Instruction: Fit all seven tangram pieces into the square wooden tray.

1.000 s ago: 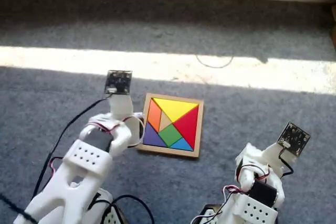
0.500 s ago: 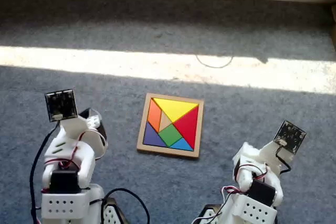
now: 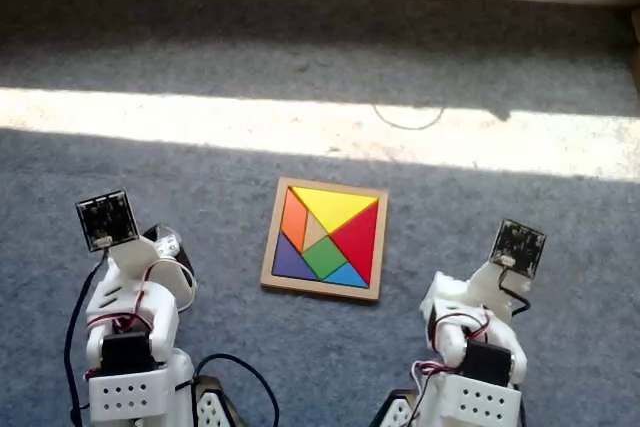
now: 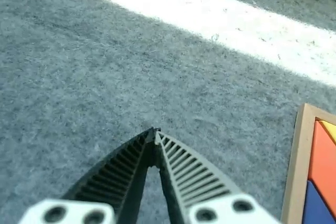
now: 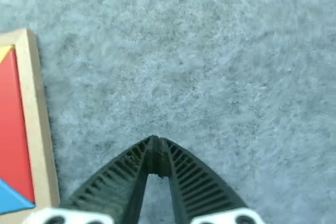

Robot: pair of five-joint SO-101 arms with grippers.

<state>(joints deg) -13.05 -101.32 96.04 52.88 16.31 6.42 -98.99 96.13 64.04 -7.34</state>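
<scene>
Lying under everything: grey carpet (image 3: 150, 37), with a bright band of sunlight (image 3: 200, 122) across it, far ahead of both pincers.
Left arm: white arm (image 3: 125, 327), drawn in near its base, to the outer side of the tray.
Right arm: white arm (image 3: 475, 347), also drawn in near its base, on the other side of the tray.
Tray: square wooden tray (image 3: 269, 247) flat on the carpet, between the two pincers and apart from both.
Pieces: all seven lie inside the tray and fill the square. These are the yellow triangle (image 3: 330, 205), red triangle (image 3: 358, 237), orange piece (image 3: 292, 222), purple triangle (image 3: 288, 262), green square (image 3: 323, 257), light blue triangle (image 3: 347, 274) and small tan triangle (image 3: 315, 233).
Left pincer: left pincer (image 4: 155, 132) has its tips pressed together and nothing between them. It is over bare carpet, and the tray rim is off to its inner side.
Right pincer: right pincer (image 5: 155, 141) also has its tips together and holds nothing. It is over bare carpet, with the edge of the tray next to the red triangle on its inner side.
Wire: thin wire (image 3: 405, 122) lies in the sunlight band, well beyond both pincers.
</scene>
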